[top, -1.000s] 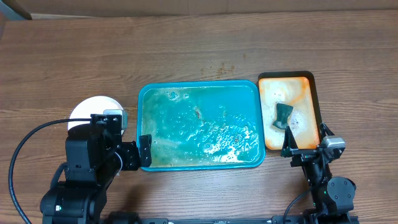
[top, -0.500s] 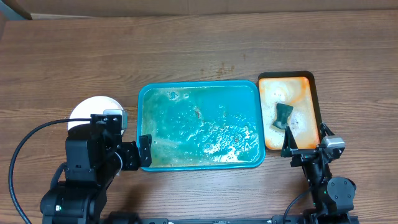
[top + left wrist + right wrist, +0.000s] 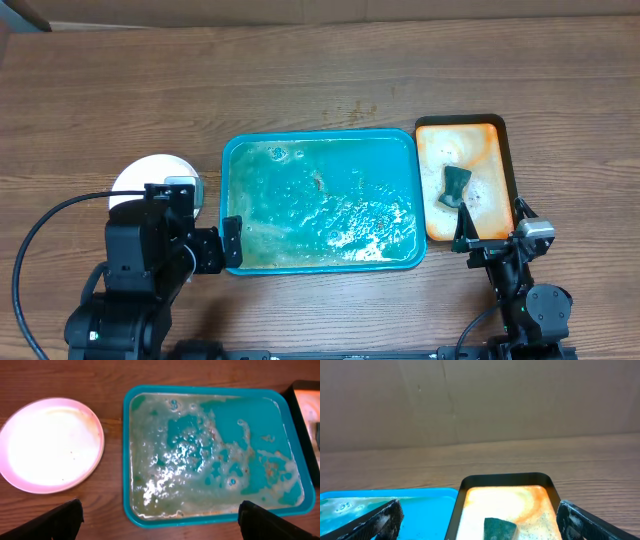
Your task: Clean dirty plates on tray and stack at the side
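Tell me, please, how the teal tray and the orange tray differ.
The teal tray is much larger than the orange tray. The teal tray holds only sudsy water, the orange tray also a dark sponge. The orange tray has a dark rim, the teal tray's matches its floor. Both are rectangular and wet.

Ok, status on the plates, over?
Left gripper open, right gripper open, both empty. Tray: suds only, no plates. Plate beside it, left side. Nothing blocking.

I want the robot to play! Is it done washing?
Not yet. The tray holds only soapy water, no plates. A plate lies beside it; any beneath are hidden. The left gripper and right gripper are open, holding nothing. The sponge rests in the orange tray. The stained plate still needs washing.
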Robot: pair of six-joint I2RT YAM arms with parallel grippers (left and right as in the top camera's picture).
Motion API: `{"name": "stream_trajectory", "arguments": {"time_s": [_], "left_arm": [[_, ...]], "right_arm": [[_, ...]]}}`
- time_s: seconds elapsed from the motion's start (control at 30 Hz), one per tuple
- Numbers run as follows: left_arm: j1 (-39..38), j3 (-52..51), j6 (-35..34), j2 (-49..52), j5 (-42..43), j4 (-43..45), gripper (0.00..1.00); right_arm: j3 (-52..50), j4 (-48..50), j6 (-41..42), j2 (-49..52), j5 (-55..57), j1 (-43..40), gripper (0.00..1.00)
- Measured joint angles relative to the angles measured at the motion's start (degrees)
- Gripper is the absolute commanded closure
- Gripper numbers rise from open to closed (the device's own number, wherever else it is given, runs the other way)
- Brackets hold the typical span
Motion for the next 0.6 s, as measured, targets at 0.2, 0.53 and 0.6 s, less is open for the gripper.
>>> {"name": "stream_trajectory", "arguments": {"time_s": [0.2,0.53,0.6], "left_arm": [[0.00,-6.95,0.04,-8.41,-1.36,6.45,0.00],[1.05,-34.91,-0.11,-29.00,-0.83,27.74,0.00],[1.20,-38.75,-0.26,-32.09,-0.63,32.13,0.00]], "right_arm": [[0.00,0.00,-0.02,0.00,0.00,-0.02,0.00],[0.00,0.02,-0.02,0.00,0.00,0.00,0.00],[0.00,0.02,-0.02,0.00,0.00,-0.02,0.00]]}}
